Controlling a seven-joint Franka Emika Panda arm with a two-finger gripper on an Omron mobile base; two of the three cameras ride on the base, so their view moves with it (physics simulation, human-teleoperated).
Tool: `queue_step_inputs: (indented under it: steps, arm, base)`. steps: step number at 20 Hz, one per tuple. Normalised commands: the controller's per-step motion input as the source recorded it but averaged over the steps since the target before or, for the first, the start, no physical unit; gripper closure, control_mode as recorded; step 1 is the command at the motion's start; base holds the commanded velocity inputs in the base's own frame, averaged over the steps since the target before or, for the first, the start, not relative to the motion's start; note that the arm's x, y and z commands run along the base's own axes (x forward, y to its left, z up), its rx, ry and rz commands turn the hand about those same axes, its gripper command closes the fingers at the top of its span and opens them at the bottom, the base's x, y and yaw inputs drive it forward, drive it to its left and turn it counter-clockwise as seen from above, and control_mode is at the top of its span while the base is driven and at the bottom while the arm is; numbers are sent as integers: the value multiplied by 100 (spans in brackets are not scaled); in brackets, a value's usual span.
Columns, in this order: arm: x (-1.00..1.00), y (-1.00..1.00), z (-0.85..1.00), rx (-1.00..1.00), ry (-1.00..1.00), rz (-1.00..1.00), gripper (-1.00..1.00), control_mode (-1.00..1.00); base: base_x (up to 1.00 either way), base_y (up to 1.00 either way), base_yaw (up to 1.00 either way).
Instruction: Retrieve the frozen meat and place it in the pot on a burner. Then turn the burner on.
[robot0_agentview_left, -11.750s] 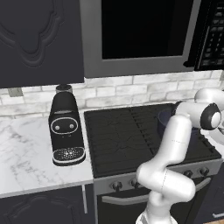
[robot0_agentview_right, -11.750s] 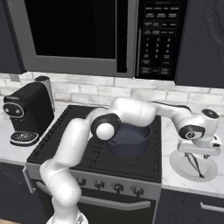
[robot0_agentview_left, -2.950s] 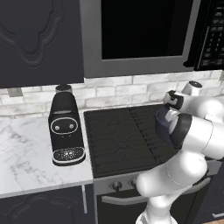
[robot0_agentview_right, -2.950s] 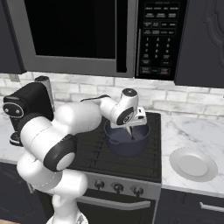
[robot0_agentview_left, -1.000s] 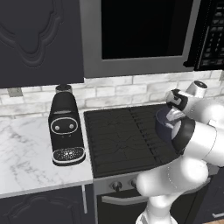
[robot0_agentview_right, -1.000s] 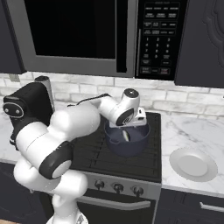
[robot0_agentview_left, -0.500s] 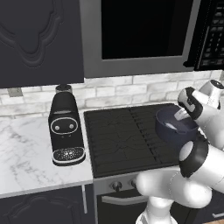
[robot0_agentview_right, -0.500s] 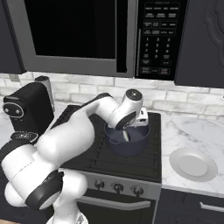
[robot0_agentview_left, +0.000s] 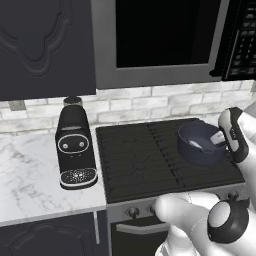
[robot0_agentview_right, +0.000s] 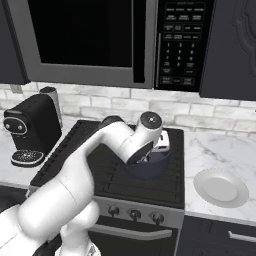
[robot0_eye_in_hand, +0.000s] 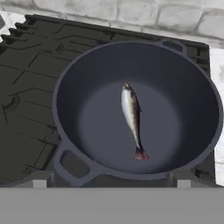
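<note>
Arm: while the white arm bends up from the base and across the cooktop (robot0_agentview_left: 150, 160), its hand hangs over the pot's far right side.
Gripper (robot0_agentview_left: 218, 139): jaws hidden, can't tell if spread or closed.
Pot (robot0_eye_in_hand: 135, 109): sits on the right burner (robot0_agentview_right: 165, 177).
Fish (robot0_eye_in_hand: 132, 119): lying flat on the pot's floor.

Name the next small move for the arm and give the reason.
Probably lift the hand clear and swing it down toward the front knobs. The fish already lies flat inside the pot, which sits on the cooktop, so what remains is turning the burner on.
</note>
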Motion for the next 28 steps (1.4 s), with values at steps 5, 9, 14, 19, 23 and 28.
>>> queue_step_inputs:
  steps: [5,9,14,19,23,28]
  arm:
    - [-74,-9,11,0,-12,-5,-100,-100]
    - [-78,-19,12,5,-13,-6,-100,-100]
    - [-94,-23,1,17,-18,-6,-100,-100]
    - [-84,-17,3,19,-24,-9,-100,-100]
    - [-67,-16,-5,21,-19,-11,-100,-100]
    - [-41,-8,-16,15,-8,-11,-100,-100]
  base:
    - [0,0,0]
    - [0,0,0]
    - [0,0,0]
    - [0,0,0]
    - [0,0,0]
    - [0,0,0]
